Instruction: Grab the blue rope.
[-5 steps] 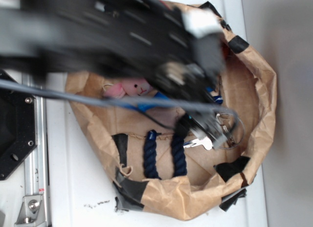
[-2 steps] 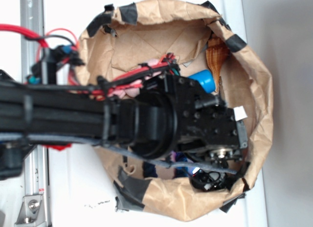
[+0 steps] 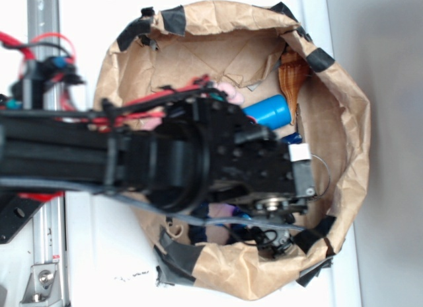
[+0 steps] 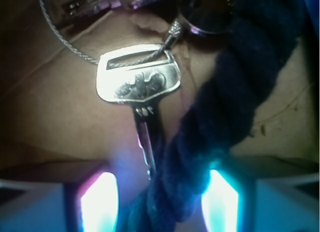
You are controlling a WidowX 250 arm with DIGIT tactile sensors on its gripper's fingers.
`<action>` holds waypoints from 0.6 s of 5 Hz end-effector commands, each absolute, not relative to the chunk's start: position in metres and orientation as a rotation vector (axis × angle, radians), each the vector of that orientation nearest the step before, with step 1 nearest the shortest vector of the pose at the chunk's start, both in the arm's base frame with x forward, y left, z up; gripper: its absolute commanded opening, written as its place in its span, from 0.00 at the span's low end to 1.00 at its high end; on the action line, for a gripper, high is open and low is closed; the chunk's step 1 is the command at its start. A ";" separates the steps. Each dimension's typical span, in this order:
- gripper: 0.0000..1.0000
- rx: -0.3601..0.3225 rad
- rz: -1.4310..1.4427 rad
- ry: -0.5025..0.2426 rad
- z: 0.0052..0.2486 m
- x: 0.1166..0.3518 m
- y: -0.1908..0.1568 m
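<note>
Beneath me lies a white tabletop (image 3: 86, 254), bright and evenly lit, with a scatter of small dark specks (image 3: 129, 277) near its lower edge. Along the left side runs a silver aluminium rail (image 3: 46, 254) — a bolt head shows at its lower end, and a black perforated plate (image 3: 13, 218) sits just beside it. To the right the white surface stops at a straight edge, and beyond it spreads a plain grey floor (image 3: 390, 148) — flat, dull, softly shaded. Close up, my own view is dim, brown paper (image 4: 60, 127) filling the backdrop in shadow.
</note>
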State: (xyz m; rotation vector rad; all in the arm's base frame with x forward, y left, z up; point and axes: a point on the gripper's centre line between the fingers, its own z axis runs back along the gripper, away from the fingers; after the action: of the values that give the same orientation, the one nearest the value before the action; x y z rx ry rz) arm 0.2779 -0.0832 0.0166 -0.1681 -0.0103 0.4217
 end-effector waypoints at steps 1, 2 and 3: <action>0.00 -0.057 0.229 -0.156 0.073 0.274 -0.043; 0.00 -0.032 0.102 -0.168 0.118 0.267 -0.022; 0.00 -0.054 0.038 -0.166 0.145 0.265 -0.015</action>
State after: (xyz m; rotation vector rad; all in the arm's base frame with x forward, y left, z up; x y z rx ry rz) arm 0.2582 -0.0271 0.1270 -0.0489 -0.0883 0.0224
